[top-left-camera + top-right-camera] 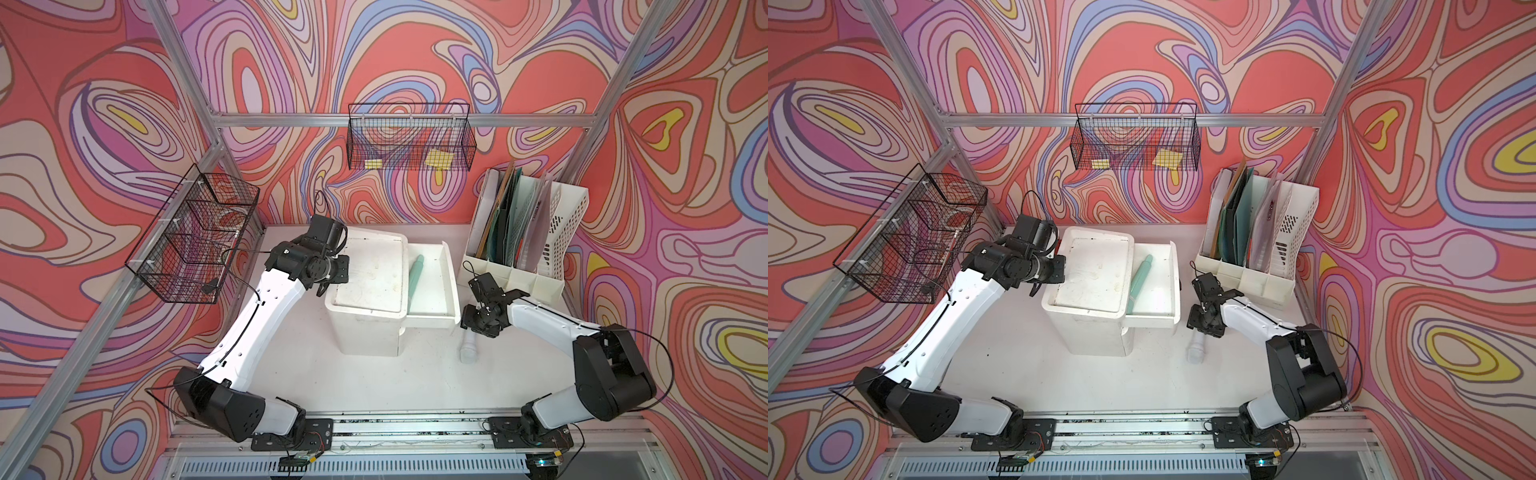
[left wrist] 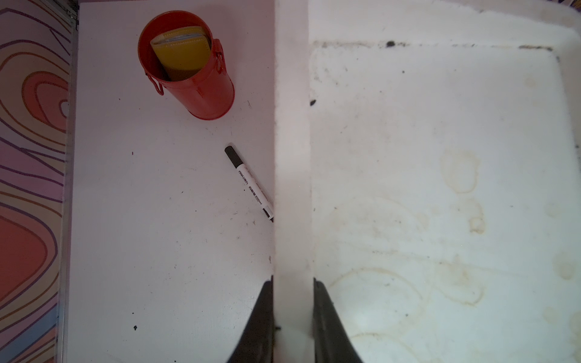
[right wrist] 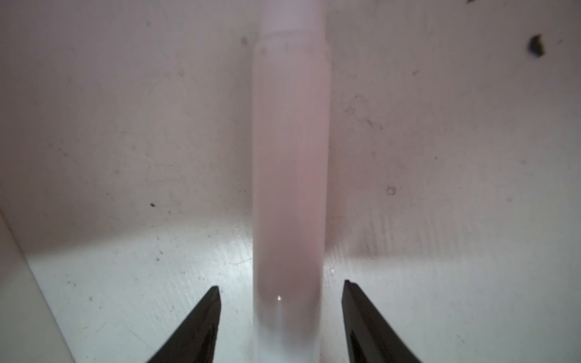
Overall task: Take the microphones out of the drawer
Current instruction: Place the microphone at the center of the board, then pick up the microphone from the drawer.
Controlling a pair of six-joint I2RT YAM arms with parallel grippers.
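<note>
Microphone (image 1: 468, 351) lay on the table (image 1: 374, 386), outside the open drawer (image 1: 451, 270) and just near of its right corner. Bare tabletop lay near and right of it. The right gripper (image 3: 280, 284) stood over its handle, jaws wide, clear of both sides. The left gripper (image 2: 293, 278) was clamped narrow on the left top edge of the drawer unit (image 1: 365, 332).

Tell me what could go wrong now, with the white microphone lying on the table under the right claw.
1. The microphone is round and lies free between the fingers of the open right claw. A brush from a finger while lifting could set it rolling.
2. The open drawer juts out close beside that claw, which could knock it.
3. The left claw pinches the rim of the drawer unit. Pulling away while shut may drag it.
</note>
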